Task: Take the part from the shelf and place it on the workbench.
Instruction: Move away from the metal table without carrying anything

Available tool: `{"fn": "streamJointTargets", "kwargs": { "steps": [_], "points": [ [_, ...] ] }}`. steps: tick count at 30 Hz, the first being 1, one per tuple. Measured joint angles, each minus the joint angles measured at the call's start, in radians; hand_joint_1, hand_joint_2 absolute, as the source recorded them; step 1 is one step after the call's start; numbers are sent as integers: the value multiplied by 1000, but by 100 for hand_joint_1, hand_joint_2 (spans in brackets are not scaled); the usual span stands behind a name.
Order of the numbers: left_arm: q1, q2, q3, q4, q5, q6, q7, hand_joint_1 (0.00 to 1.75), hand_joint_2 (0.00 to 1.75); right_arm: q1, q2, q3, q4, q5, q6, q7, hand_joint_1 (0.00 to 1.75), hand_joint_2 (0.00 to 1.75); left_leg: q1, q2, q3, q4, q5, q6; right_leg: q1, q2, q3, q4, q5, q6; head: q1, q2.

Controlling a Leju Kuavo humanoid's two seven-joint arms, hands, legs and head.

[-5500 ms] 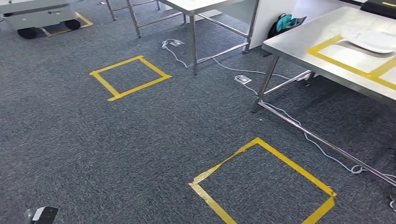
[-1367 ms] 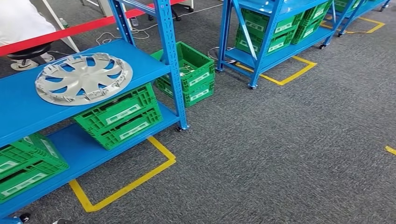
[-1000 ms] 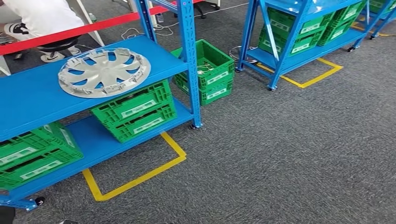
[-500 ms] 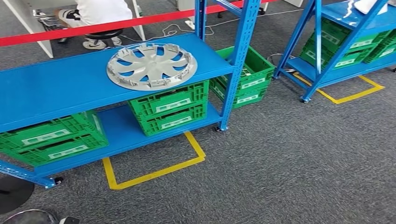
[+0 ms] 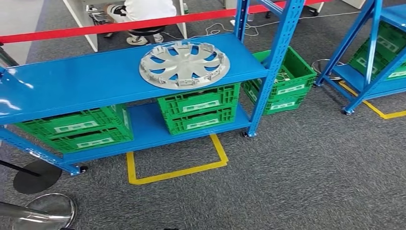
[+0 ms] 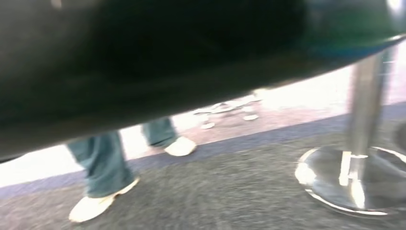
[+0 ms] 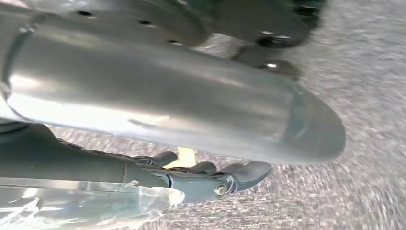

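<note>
A silver wheel cover (image 5: 184, 64) lies flat on the upper board of a blue shelf (image 5: 86, 81), toward that board's right end, in the head view. My right hand (image 7: 210, 179) hangs low over the grey carpet in the right wrist view, its dark fingers stretched out with nothing in them. It is far from the wheel cover.
Green crates (image 5: 198, 108) (image 5: 76, 129) sit on the lower board and another (image 5: 282, 81) on the floor by the shelf post. A yellow tape square (image 5: 177, 165) marks the carpet in front. A chrome stanchion base (image 5: 43, 211) stands near left. A person (image 5: 143, 9) sits behind a red barrier (image 5: 119, 26). Someone's legs (image 6: 103, 163) stand nearby.
The camera has turned: the view swung from the workbench and floor to the blue shelf, which now sits nearer the picture's middle. The wheel cover itself has not moved on its board.
</note>
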Motion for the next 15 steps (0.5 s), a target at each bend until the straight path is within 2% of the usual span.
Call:
{"fn": "streamJointTargets", "kwargs": {
  "steps": [2,4,5,6,7,8,9,11,12,13,14,15],
  "points": [
    [1,0,0,4,18,0,7,0,0,3,-1,-41,-9,-29,16,-21,0,0,-5,42,75,-137,57,8,4,-21,5,2,-7,8,-1,0],
    [0,-1,0,10,37,0,8,0,0,9,-5,-74,-22,-49,47,-36,0,0,-11,74,117,-215,72,21,10,-40,10,0,-16,19,2,0],
    [2,-2,0,14,44,0,9,0,0,13,-8,-89,-30,-58,62,-41,0,0,-13,73,120,-224,68,27,13,-50,13,-2,-19,24,3,0],
    [5,-2,0,18,49,0,9,0,0,15,-9,-103,-38,-64,72,-43,0,0,-12,60,120,-224,68,34,13,-61,21,-5,-21,28,5,0],
    [8,-2,0,21,52,0,9,0,0,17,-10,-114,-45,-69,78,-44,0,0,-11,50,121,-226,68,40,11,-60,26,-4,-26,34,5,0],
    [10,-2,0,23,54,0,9,0,0,19,-12,-123,-51,-71,82,-45,0,0,-8,39,123,-228,70,46,9,-44,24,11,-38,39,7,0],
    [11,-2,0,24,56,0,9,0,0,21,-13,-130,-57,-72,84,-46,0,0,-6,28,124,-229,72,51,7,-18,10,49,-61,44,9,0],
    [8,-3,0,29,57,0,9,0,0,26,-15,-146,-65,-79,89,-45,0,0,-3,5,124,-229,74,58,5,37,-56,183,-126,50,14,0],
    [8,-4,0,33,57,0,9,0,0,28,-16,-154,-69,-84,92,-45,0,0,-3,-8,124,-229,74,59,4,49,-92,250,-149,51,15,0],
    [8,-4,0,36,57,0,9,0,0,30,-16,-161,-74,-90,95,-45,0,0,-4,-22,124,-229,73,59,5,53,-116,288,-152,51,16,0],
    [9,-4,0,39,57,0,9,0,0,31,-16,-168,-78,-95,100,-45,0,0,-4,-36,125,-229,73,59,4,55,-122,285,-134,50,16,0],
    [9,-5,0,43,57,0,10,0,0,32,-16,-174,-83,-99,104,-45,0,0,-3,-51,127,-228,72,58,3,59,-109,240,-98,49,16,0]
  ]
}}
